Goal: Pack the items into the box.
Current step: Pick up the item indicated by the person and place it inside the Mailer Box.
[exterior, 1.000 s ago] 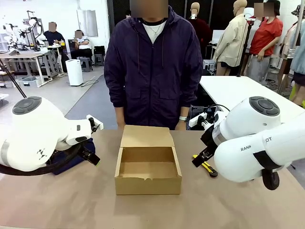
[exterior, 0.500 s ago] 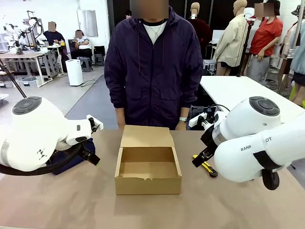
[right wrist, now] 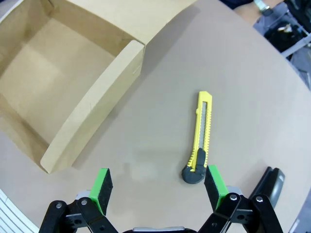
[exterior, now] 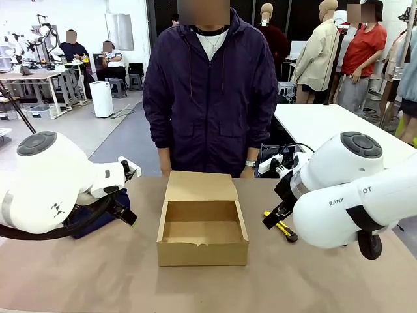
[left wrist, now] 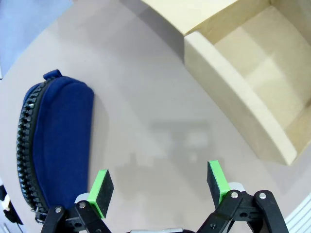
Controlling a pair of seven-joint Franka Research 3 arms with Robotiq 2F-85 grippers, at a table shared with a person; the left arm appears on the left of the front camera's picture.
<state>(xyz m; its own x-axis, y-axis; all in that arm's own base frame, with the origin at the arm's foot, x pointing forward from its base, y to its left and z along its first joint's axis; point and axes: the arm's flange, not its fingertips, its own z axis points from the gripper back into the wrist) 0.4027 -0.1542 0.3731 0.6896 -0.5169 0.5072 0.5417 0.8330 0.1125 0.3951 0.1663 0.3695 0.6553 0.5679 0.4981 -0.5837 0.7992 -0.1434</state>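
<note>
Box in the front view: the shallow brown cardboard box (exterior: 202, 225) sits mid-table, top open, its flap lid lying flat toward 12 o'clock, where a person in a dark zip jacket (exterior: 208, 98) stands. At the box's 9 o'clock a dark navy soft pouch (exterior: 98, 220) lies partly under the white left arm (exterior: 45, 186). At its 3 o'clock a slim yellow-and-black utility knife (exterior: 282, 227) lies beside the white right arm (exterior: 345, 195).

In the left wrist view, the left gripper (left wrist: 160, 186) hangs over bare tabletop with its green pads (left wrist: 102, 187) spread wide and nothing between them. The pouch lies at 9 o'clock with its zipper along the outer edge. The box fills the 1 to 2 o'clock corner.

In the right wrist view, the right gripper (right wrist: 158, 188) is likewise spread wide and holds nothing. The knife lies on the table at 2 o'clock of the gripper, apart from the box at 10 o'clock. A small black stapler (right wrist: 270, 186) shows at 4 o'clock, near the knife's black end.
</note>
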